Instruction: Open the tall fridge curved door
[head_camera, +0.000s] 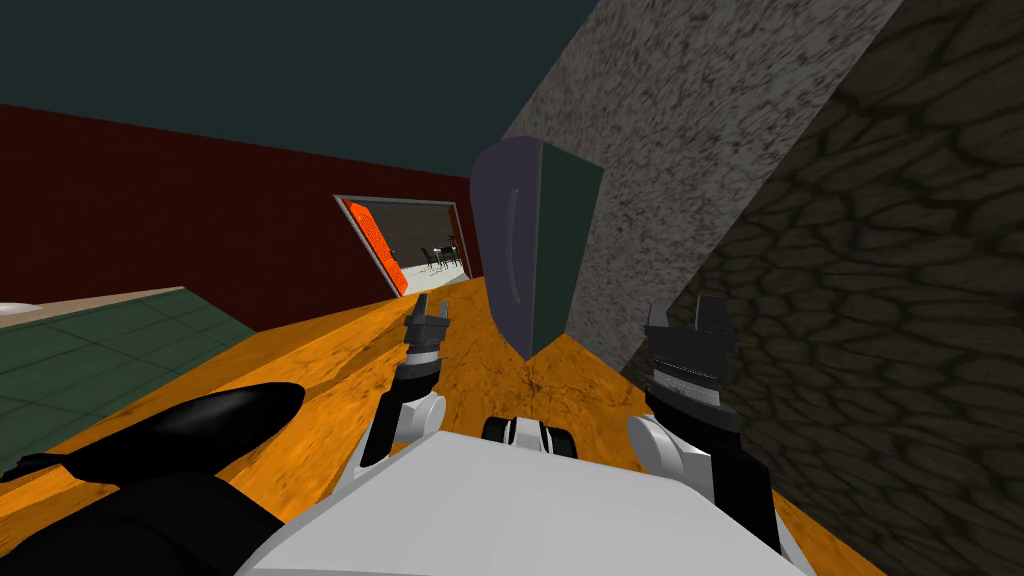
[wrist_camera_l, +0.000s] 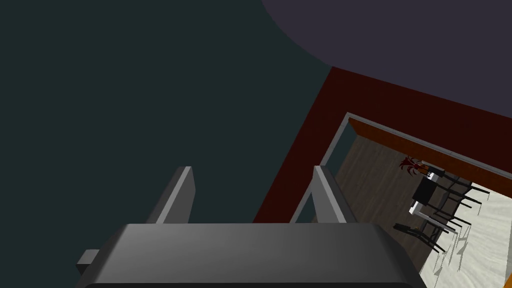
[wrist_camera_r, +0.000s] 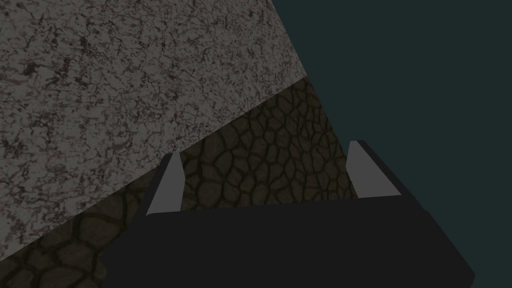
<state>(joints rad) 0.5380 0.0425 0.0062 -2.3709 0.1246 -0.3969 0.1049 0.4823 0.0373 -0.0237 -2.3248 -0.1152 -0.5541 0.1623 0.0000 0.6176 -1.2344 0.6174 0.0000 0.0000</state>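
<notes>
The tall fridge (head_camera: 565, 240) stands ahead of me against a grey speckled wall, with a dark green side. Its curved door (head_camera: 505, 240) is purplish grey, is closed, and carries a long vertical handle (head_camera: 513, 238). My left gripper (head_camera: 432, 306) is raised in front of and to the left of the door, apart from it. In the left wrist view the left gripper (wrist_camera_l: 252, 195) is open with nothing between its fingers, and the door's curved face (wrist_camera_l: 400, 45) lies beyond them. My right gripper (head_camera: 686, 318) is up on the fridge's right, open (wrist_camera_r: 267, 180) and empty.
Left of the fridge a doorway (head_camera: 410, 245) in the dark red wall leads to a room with chairs (wrist_camera_l: 440, 210). A green tiled surface (head_camera: 100, 350) and a black rounded object (head_camera: 190, 430) lie to my left. A dark cobbled wall (head_camera: 880, 300) is close on the right. The floor (head_camera: 330, 350) is orange.
</notes>
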